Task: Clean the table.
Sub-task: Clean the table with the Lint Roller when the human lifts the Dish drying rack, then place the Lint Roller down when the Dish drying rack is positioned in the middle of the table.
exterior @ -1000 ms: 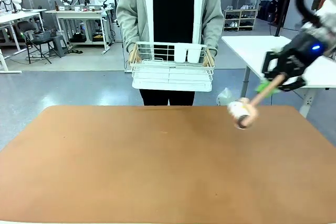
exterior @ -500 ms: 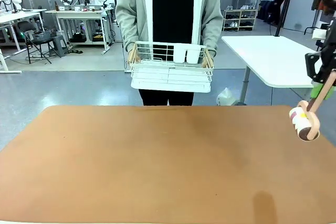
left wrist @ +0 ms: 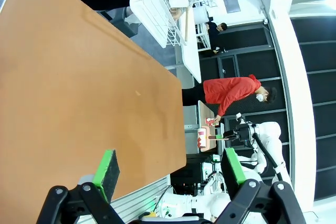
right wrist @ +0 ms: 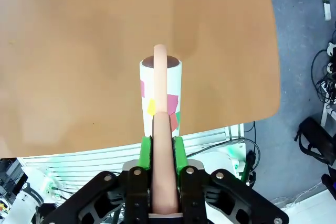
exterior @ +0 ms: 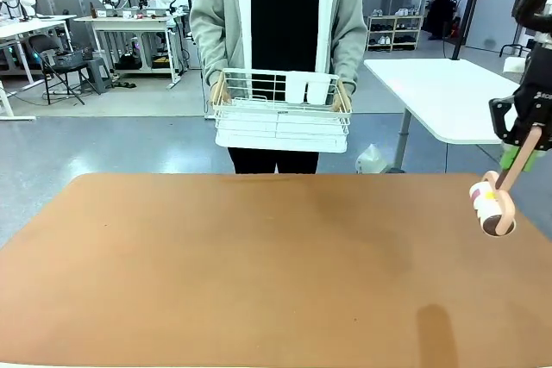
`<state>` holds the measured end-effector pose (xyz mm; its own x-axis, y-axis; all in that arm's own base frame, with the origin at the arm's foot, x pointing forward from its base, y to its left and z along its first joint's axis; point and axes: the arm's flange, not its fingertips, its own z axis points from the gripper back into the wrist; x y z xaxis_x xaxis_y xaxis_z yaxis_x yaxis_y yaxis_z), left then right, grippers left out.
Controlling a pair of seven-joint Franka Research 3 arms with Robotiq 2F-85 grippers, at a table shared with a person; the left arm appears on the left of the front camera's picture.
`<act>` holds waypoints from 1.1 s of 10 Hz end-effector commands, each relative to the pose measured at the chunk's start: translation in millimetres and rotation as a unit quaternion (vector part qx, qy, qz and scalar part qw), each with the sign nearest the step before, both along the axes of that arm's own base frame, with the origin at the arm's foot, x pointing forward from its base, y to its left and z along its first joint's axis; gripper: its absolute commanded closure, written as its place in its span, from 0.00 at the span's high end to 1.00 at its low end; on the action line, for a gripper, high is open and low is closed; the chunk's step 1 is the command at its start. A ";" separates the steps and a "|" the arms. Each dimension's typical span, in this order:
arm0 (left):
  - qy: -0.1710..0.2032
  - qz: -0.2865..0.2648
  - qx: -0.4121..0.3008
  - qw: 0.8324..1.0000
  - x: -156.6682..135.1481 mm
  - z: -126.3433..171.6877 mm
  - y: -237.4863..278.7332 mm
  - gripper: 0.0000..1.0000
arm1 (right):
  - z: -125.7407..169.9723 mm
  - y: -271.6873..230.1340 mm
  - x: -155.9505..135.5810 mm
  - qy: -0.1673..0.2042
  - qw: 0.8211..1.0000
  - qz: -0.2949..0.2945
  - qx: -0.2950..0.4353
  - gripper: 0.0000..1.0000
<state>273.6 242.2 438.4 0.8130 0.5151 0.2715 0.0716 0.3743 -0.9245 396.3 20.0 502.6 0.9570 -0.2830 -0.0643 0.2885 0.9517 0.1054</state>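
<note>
1. The table [exterior: 259, 265] fills the lower half of the front view. Its reddish-brown top is bare, with nothing lying on it that you can make out.
2. A second ago the lint roller [exterior: 493, 206] hung over the table's far edge, right of centre. It has since swung out to the right edge of the frame. Over the last half second it has barely shifted.
3. A dark shadow has also come onto the top at lower right.
4. Read that as a swing through the air. The roll seems lifted clear of the surface near the table's far right corner, so you are probably between passes and the cleaning is not finished.
5. In the right wrist view, the right gripper [right wrist: 161, 153] is clamped tight on the roller's pink handle, a green pad on either side. The white roll with its coloured patches juts out over the table top.
6. In the front view that gripper sits at the right edge, mid-height. It points downward, with the handle slanting down and left to the roll.
7. The left gripper [left wrist: 170, 171] stands wide with nothing between its pads, above the table's side.
8. At upper centre, a person keeps holding a white wire rack [exterior: 283, 114] in both hands, well apart from the roller.
</note>
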 end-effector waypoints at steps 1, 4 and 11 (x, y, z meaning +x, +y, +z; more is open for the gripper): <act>-0.019 -0.001 -0.006 1.000 0.7 1.2 3.9 1.00 | 6.3 1.5 -2.7 0.001 1.000 0.007 -0.003 0.21; -0.019 -0.001 -0.006 1.000 0.7 1.2 3.9 1.00 | 6.3 1.5 -2.7 0.001 1.000 0.007 -0.003 0.21; -0.019 -0.001 -0.006 1.000 0.7 1.2 3.9 1.00 | 6.3 1.5 -2.7 0.001 1.000 0.007 -0.003 0.21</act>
<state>273.6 242.2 438.4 0.8130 0.5149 0.2720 0.0720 0.3745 -0.9244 395.2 20.7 504.2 0.9576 -0.2803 -0.0662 0.2861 0.9523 0.1063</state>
